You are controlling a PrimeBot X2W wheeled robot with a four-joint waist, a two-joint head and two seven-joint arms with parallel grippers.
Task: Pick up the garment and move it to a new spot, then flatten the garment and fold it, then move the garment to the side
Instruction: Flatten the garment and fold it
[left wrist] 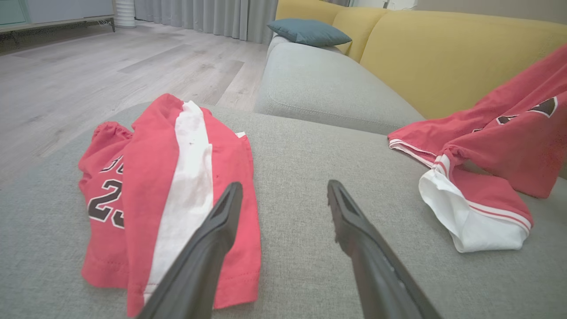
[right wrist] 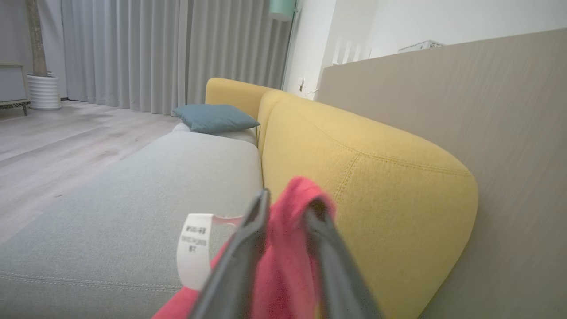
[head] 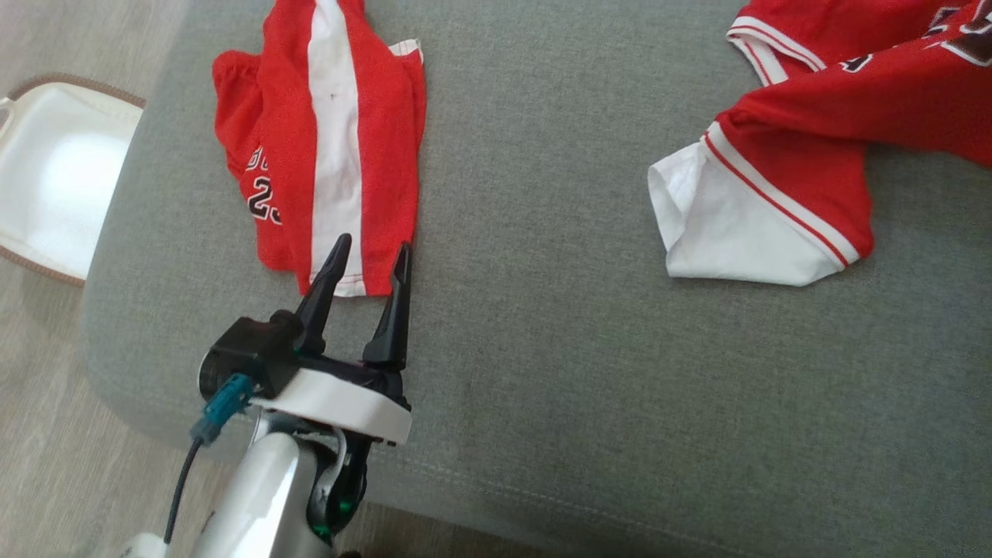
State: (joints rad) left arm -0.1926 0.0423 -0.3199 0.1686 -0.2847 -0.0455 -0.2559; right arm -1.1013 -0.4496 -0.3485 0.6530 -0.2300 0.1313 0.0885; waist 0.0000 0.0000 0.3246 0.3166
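The garment, a red jersey with white trim, lies crumpled at the far right of the grey sofa seat. In the left wrist view the jersey rises off the seat toward the upper right. My right gripper has a fold of the red cloth between its fingers, with a white label hanging beside them. My left gripper stands open just in front of the hem of a pair of red shorts with a white stripe. Nothing is between its fingers.
The seat's front edge and wood floor are at the left and bottom of the head view. A white rounded object sits on the floor left of the seat. A yellow backrest stands behind the seat, and a teal pillow lies farther along.
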